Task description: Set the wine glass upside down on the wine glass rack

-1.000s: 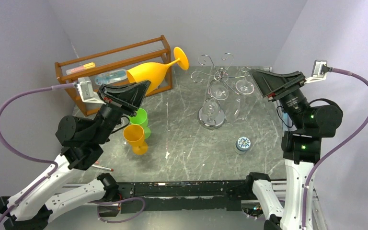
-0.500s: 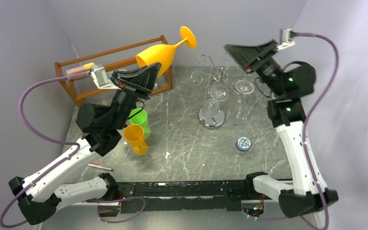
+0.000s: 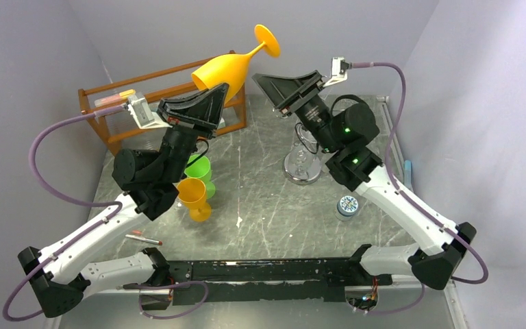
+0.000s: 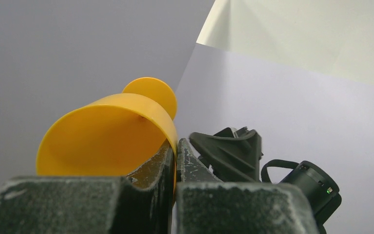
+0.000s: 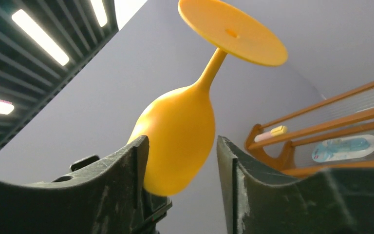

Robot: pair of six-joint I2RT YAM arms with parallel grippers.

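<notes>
- My left claw (image 4: 176, 146) is clamped shut on the rim of the yellow wine glass (image 3: 220, 68), with the thin wall of the bowl pinched between my two fingers.
- I hold the glass up in the air at the back, just left of the middle, above the wooden shelf (image 3: 109, 113) and clear of the table (image 3: 260, 205).
- The glass is tilted. Its open mouth points down and left toward my left claw, and its stem and round foot (image 3: 267, 40) point up and to the right.
- My right claw (image 3: 264, 79) is raised to the same height, just to the right of the bowl, and its fingers stand apart.
- From my right wrist, the bowl sits in the gap between those fingers. There is open space on the shelf side.
- On the other side, one finger (image 5: 126, 165) overlaps the bowl, and I cannot tell whether it touches.
- The wine glass rack (image 3: 298, 171) stands on the table to the right of the middle, under my right arm. Only its shiny round base shows, and its top is hidden by the arm.
- The glass is well apart from the rack, up and to its left.
- On the table below my left arm stand a green cup (image 3: 202, 168) and a small orange goblet (image 3: 193, 195), close together.
</notes>
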